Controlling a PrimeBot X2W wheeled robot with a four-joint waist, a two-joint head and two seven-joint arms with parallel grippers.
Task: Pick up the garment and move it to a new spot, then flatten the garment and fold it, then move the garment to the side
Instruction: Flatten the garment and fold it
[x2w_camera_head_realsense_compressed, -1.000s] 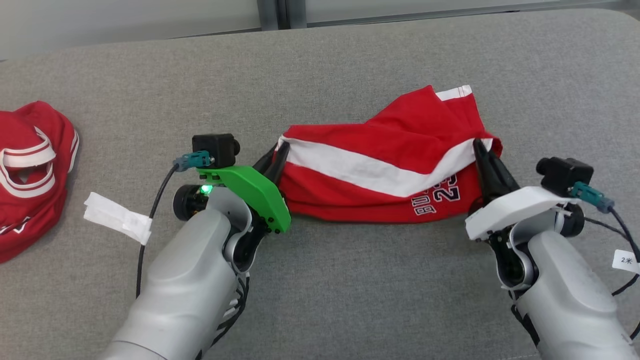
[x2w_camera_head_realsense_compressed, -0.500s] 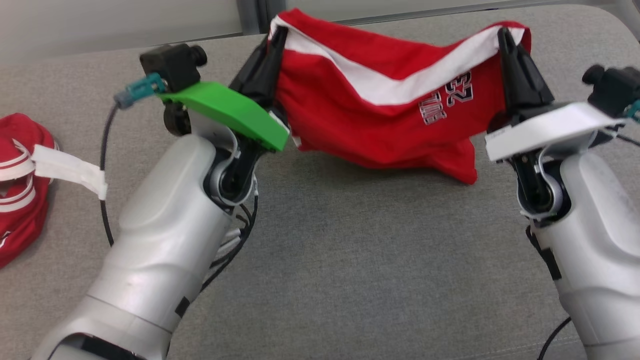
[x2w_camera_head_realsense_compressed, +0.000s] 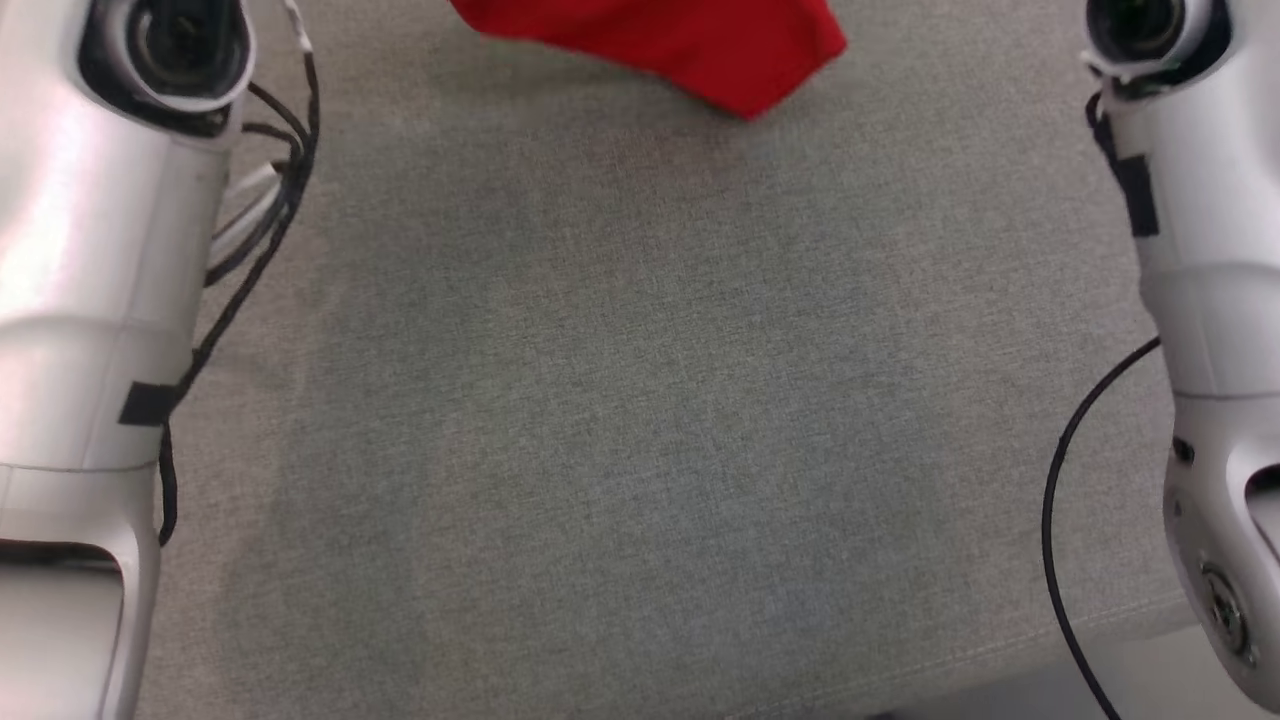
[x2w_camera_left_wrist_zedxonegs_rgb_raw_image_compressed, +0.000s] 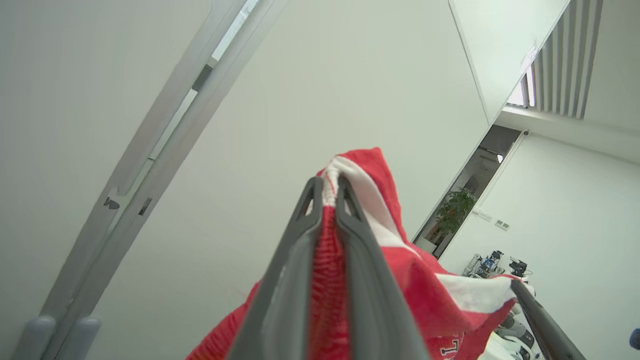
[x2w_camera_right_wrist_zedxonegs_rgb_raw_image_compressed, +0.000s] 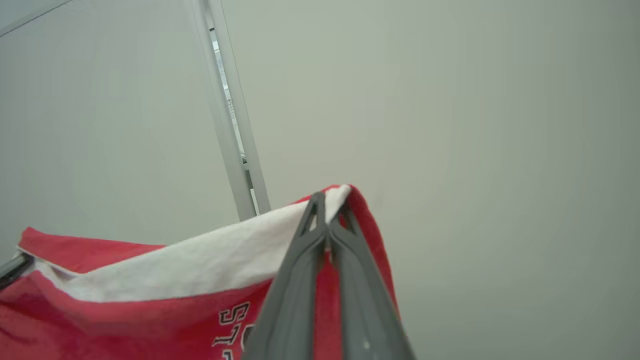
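While the garment sags between them, left end effector and right end effector clamp its edge.

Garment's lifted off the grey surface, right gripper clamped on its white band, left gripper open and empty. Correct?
No. The left gripper is not open and empty: the left wrist view shows it shut on the white band of the garment. The rest holds: the right gripper is clamped on that band, and the garment hangs off the grey surface.

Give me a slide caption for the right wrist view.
Right gripper pinches the white-banded corner of the red garment, held up against a pale wall.
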